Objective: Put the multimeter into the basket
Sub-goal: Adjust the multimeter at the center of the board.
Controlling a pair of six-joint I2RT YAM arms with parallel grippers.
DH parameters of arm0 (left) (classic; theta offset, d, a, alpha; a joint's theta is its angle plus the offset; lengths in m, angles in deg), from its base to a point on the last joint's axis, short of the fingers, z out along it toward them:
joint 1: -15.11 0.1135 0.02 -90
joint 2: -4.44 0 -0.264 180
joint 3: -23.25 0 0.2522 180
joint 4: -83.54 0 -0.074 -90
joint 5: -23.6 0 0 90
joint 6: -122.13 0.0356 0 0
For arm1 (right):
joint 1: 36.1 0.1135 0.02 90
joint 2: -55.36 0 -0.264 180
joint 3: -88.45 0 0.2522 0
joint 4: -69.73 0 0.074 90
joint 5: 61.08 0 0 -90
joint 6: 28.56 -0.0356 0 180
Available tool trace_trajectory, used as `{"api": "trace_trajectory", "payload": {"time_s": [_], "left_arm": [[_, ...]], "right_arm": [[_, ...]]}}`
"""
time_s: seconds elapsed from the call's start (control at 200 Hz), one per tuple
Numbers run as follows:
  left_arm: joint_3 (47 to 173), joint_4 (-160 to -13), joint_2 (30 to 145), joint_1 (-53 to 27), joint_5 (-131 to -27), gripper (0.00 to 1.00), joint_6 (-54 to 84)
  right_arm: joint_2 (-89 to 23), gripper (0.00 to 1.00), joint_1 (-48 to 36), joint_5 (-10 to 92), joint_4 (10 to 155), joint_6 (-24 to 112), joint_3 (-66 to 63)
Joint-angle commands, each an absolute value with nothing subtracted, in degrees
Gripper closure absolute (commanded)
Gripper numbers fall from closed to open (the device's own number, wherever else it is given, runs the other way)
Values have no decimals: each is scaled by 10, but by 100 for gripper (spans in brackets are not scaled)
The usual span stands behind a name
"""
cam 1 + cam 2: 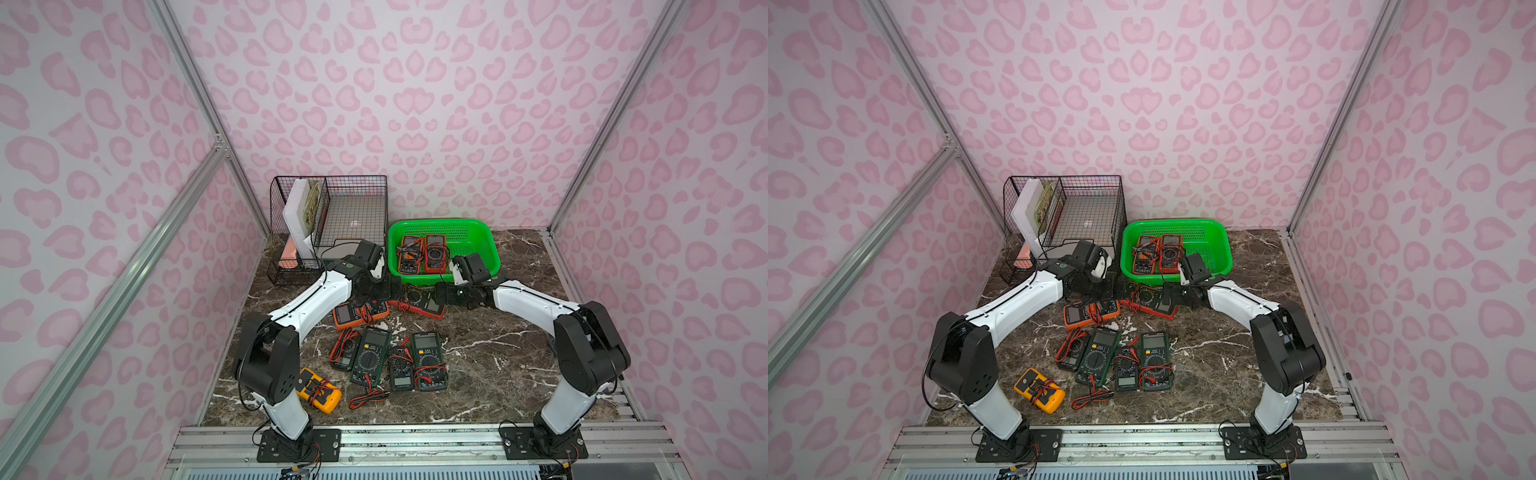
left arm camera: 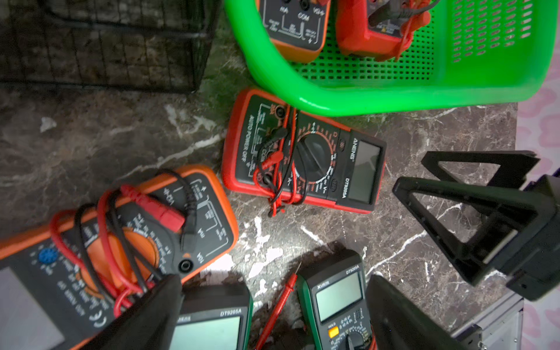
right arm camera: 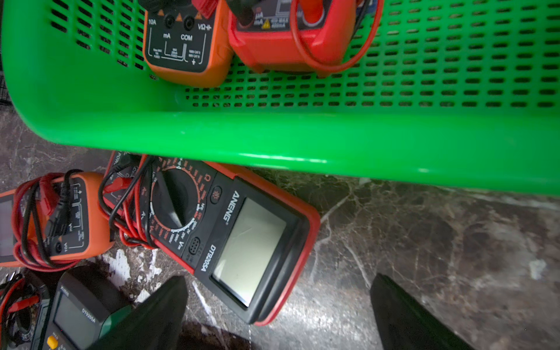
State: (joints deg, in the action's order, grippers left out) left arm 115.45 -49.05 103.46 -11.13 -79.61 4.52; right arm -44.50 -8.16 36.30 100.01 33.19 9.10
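Dark marble tabletop (image 1: 519, 332) inside a pink-patterned enclosure. A black wire organiser (image 1: 353, 208) stands at the back, and just beside it is the green basket (image 1: 484, 239), which already carries an orange-cased meter (image 1: 409, 255) and a red-cased meter (image 1: 435, 252) side by side. Your left arm (image 1: 307, 299) and right arm (image 1: 536, 301) both reach toward the basket's near wall and face each other. Between them, flat on the tabletop just in front of that wall, lies the red multimeter (image 1: 417, 301), my read for the next candidate. Its long axis runs roughly across the scene, near parallel to the basket's near wall with a slight skew. The screen end points toward the right arm and the lead-wrapped end toward the left. Left jaws are spread wide with nothing gripped. In the left wrist view the red multimeter (image 2: 303, 151) sits well ahead of them, while an orange multimeter (image 2: 206, 209) lies closer, by one finger. Right jaws are likewise spread and empty. The right wrist view puts the screen corner of the red multimeter (image 3: 212, 230) just ahead, offset toward one finger. The right arm looks the nearer. You would likely need to turn that wrist so the jaws span the short width, not the length. Watch the leads (image 2: 281, 169) wound round the body, and the basket (image 3: 303, 145), whose flared rim overhangs the meter's far edge.
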Motion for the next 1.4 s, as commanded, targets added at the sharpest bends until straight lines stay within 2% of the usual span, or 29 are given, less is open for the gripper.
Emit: {"api": "trace_trajectory", "payload": {"time_s": [0.0, 0.28, 0.96, 1.395], "left_arm": [[1171, -529, 1052, -117, -800, 2, 92], [1228, -527, 1108, -138, -776, 2, 119], [1239, -581, 1159, -143, -754, 1, 147], [1221, -616, 1177, -142, -742, 1, 147]], "right_arm": [[-435, 1, -85, 370, 1005, 339, 97], [-421, 1, -106, 381, 1026, 345, 107], [-401, 1, -128, 390, 1041, 354, 118], [-349, 1, -156, 387, 1063, 353, 152]]}}
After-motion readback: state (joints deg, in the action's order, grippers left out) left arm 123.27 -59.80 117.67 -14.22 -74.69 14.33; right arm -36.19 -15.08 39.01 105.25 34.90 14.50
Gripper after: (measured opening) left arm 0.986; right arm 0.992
